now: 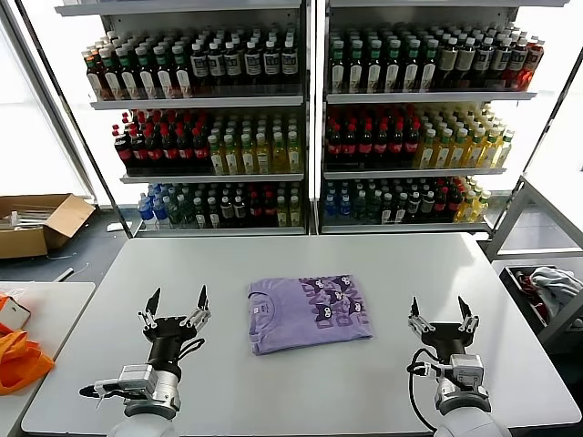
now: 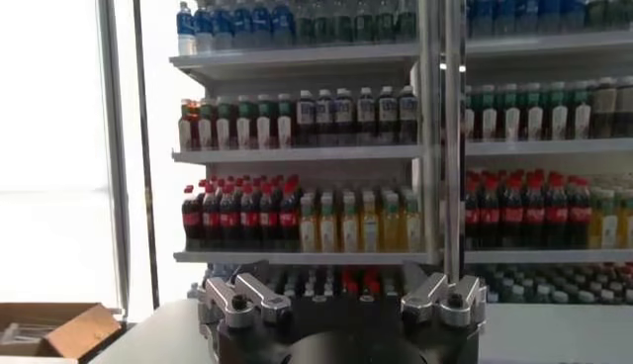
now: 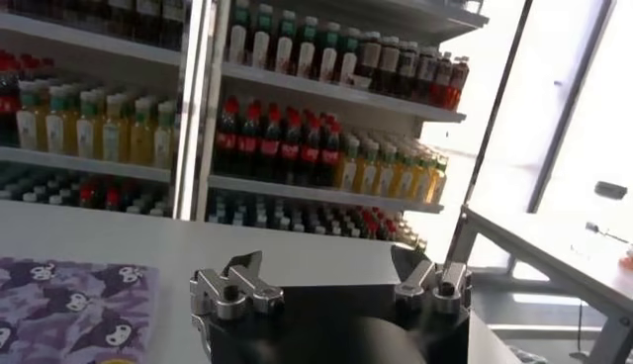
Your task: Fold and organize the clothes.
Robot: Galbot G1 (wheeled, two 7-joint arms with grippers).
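Lavender T-shirt, folded, print up

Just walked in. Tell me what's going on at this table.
Nothing is being handled right now. A purple T-shirt lies folded, print side up, in the middle of the white table. The left gripper and right gripper sit open near the table's front edge, one on each side of the shirt, touching nothing. Drink shelves stand behind.
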